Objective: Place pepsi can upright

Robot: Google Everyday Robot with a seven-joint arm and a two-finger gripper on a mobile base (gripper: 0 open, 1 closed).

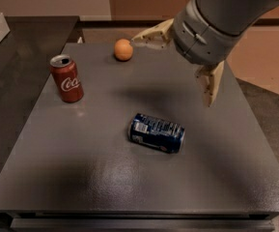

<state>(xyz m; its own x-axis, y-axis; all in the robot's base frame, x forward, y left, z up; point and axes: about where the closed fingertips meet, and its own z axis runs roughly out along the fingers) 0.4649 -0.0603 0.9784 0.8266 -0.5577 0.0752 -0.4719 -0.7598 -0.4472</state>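
Note:
The pepsi can (157, 133), dark blue with light print, lies on its side near the middle of the grey table (81, 178). My gripper (171, 71) hangs above the table's far right part, behind and above the can and not touching it. It is open and empty, its fingers spread wide: one finger (151, 35) points left toward the orange, the other (209, 85) points down.
A red Coca-Cola can (67, 79) stands upright at the left. An orange (123, 49) lies at the far edge of the table. A dark counter (18, 37) adjoins the table on the left. The table's edges drop off at the right and front.

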